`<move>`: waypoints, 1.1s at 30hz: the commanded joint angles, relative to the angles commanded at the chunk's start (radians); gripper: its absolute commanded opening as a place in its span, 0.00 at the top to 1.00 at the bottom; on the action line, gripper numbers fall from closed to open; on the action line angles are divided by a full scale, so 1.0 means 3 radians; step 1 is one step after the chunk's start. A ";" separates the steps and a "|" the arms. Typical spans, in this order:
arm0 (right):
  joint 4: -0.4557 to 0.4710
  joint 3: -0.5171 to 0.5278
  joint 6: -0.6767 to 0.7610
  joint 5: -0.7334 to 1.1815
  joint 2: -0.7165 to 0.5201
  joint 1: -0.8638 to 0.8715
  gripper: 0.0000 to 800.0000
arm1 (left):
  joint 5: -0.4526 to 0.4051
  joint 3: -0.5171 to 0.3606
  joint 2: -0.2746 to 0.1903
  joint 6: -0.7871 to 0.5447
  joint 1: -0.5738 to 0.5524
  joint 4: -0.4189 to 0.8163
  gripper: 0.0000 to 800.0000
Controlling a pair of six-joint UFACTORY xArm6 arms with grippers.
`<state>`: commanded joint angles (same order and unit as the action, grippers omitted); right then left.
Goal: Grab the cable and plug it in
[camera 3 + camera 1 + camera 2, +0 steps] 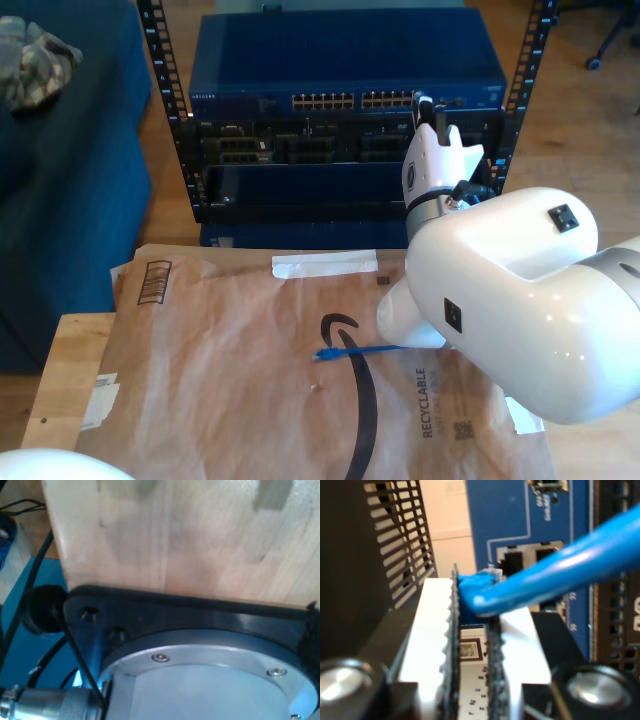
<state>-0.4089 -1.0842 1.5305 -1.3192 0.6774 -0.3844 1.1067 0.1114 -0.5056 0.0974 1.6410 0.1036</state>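
My second gripper (475, 605) is shut on the cable (545, 580), a bright blue cord pinched between its serrated pads (451, 625). The cable's plug (487, 575) sticks out past the fingertips, just in front of the dark ports (512, 560) of a blue network switch (520, 520). In the exterior view this gripper (428, 105) is raised at the switch's (350, 60) port row, towards the exterior view's right. A free stretch of the cable (350, 351) lies on the brown paper, ending in a small plug (318, 356).
The switch sits in a black rack (175, 120) behind a wooden table (65, 370) covered by brown packing paper (230, 350). A blue couch (60, 180) stands at the exterior view's left. The first wrist view looks at a wood board (200, 530) and a black base plate (150, 610).
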 joint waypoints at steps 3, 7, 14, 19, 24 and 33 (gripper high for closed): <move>0.0031 0.0000 0.0000 0.0046 0.0000 0.0031 1.00 | 0.0000 0.0000 0.0000 0.0000 0.0000 0.0000 0.00; 0.0031 0.0000 0.0000 0.0056 0.0000 0.0051 1.00 | 0.0000 0.0000 0.0000 0.0000 0.0000 0.0000 0.00; 0.0036 -0.0026 0.0000 0.0061 0.0015 0.0066 1.00 | 0.0000 0.0000 0.0000 0.0000 0.0000 0.0000 0.00; 0.0041 -0.0066 0.0000 0.0082 0.0051 0.0072 1.00 | 0.0000 0.0000 0.0000 0.0000 0.0000 0.0000 0.00; 0.0107 -0.0077 -0.0056 0.0082 0.0056 0.0072 1.00 | 0.0000 0.0000 0.0000 0.0000 0.0000 0.0000 0.00; 0.0107 -0.0051 -0.0164 0.0046 0.0056 0.0072 1.00 | 0.0000 0.0000 0.0000 0.0000 0.0000 0.0000 0.00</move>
<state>-0.3767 -1.0996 1.4814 -1.3054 0.6943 -0.3629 1.1067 0.1114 -0.5056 0.0974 1.6410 0.1036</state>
